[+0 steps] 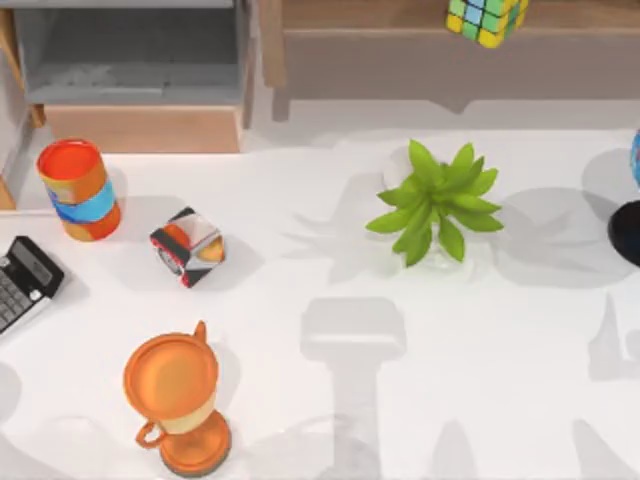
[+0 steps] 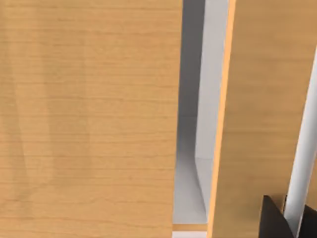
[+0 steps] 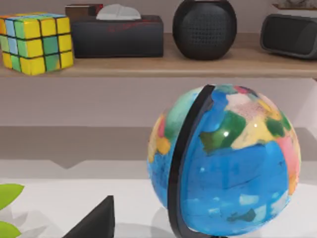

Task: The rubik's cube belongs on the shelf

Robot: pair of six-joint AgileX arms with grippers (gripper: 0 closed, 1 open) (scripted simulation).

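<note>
The rubik's cube (image 1: 486, 20) sits on the shelf (image 1: 400, 15) at the back of the table, towards the right half in the top view, resting upright on the light wooden ledge above the grey-brown front panel. From the right wrist view the cube (image 3: 37, 42) stands at one end of the ledge (image 3: 163, 67), just beside a dark tissue box (image 3: 118, 34); along the same ledge come a round black speaker (image 3: 204, 29) and a dark radio-like device (image 3: 290, 34), each apart from its neighbour.

Nothing grips the cube. Gripper state: cannot tell for either arm. The right wrist view catches a dark wedge of its own hardware low in the frame, and the left wrist view a dark corner, neither enough to judge an opening.

Left wrist view faces light wooden panels (image 2: 89, 119) close up, with a narrow grey gap between them.

On the white table (image 1: 330, 400): green potted plant (image 1: 438, 205) near centre-right; globe (image 1: 630, 195) at the right edge; glossy black, white and orange cube (image 1: 187, 246) left of centre; orange and blue can (image 1: 78, 188) further left; calculator (image 1: 22, 282) at the left edge; orange trophy cup (image 1: 177, 402) at front left. Grey-lined box compartment (image 1: 130, 60) at back left.
</note>
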